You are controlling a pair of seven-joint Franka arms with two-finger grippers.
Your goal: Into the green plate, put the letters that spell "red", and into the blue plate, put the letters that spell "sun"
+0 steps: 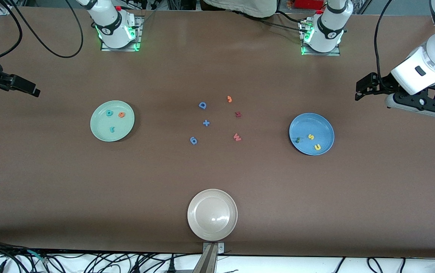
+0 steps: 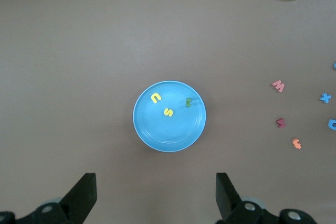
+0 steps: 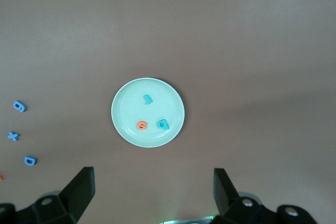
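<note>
The green plate [image 1: 100, 131] [image 3: 126, 111] holds a teal "d" [image 1: 109, 112] [image 3: 163, 124], an orange "e" [image 1: 121, 114] [image 3: 142, 125] and a teal "r" [image 1: 112, 129] [image 3: 148, 98]. On the blue plate [image 1: 325, 131] [image 2: 157, 135] lie a yellow "s" [image 1: 311, 137] [image 2: 168, 112], a yellow "u" [image 1: 317, 147] [image 2: 156, 97] and a green "n" [image 1: 297, 140] [image 2: 188, 102]. My left gripper [image 1: 363, 88] [image 2: 156, 192] hangs open and empty, high over bare table at the left arm's end. My right gripper [image 1: 27, 88] [image 3: 153, 190] is open and empty, high over the right arm's end.
Between the plates lie loose letters: a blue "D" [image 1: 202, 105], an orange "j" [image 1: 229, 99], a dark red letter [image 1: 238, 114], a blue plus [image 1: 206, 123], a blue "g" [image 1: 193, 140] and a red "w" [image 1: 237, 137]. A beige plate [image 1: 212, 227] sits nearest the front camera.
</note>
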